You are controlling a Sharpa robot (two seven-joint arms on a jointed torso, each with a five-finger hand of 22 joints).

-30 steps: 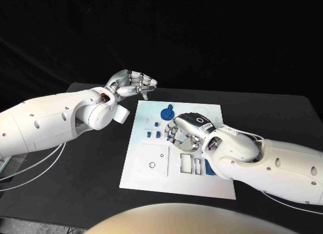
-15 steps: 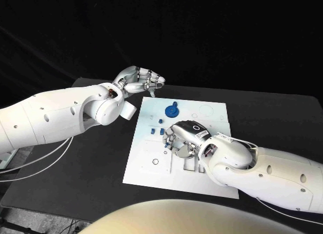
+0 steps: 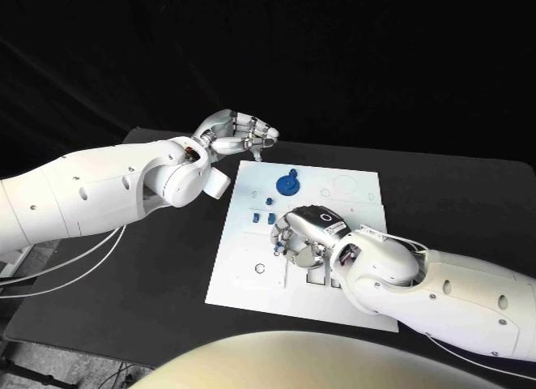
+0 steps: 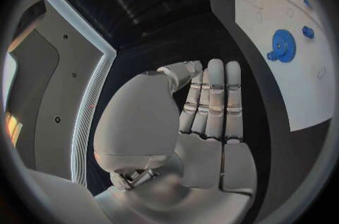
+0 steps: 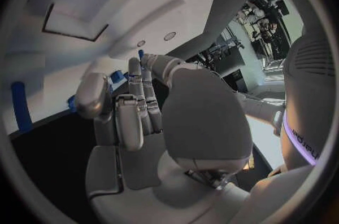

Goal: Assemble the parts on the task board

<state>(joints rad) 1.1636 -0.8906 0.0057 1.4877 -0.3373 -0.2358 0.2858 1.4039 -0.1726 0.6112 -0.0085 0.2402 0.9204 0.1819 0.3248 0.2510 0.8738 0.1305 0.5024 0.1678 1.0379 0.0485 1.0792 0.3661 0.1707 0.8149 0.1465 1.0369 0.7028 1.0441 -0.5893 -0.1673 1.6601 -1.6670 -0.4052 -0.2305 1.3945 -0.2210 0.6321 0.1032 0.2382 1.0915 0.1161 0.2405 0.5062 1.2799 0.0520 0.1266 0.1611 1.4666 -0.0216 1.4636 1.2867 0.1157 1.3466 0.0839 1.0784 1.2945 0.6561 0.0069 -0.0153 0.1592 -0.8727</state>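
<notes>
Risk: right hand hovers low over the task board, fingers curled, contents unclear; a sweep could scatter small blue parts beside it. Left hand, fingers together, holds nothing.

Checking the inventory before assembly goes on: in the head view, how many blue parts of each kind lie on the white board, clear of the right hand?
Blue gears: 2
Small blue pieces: 3
Total: 5 on the task board; the right hand may hide more.
</notes>
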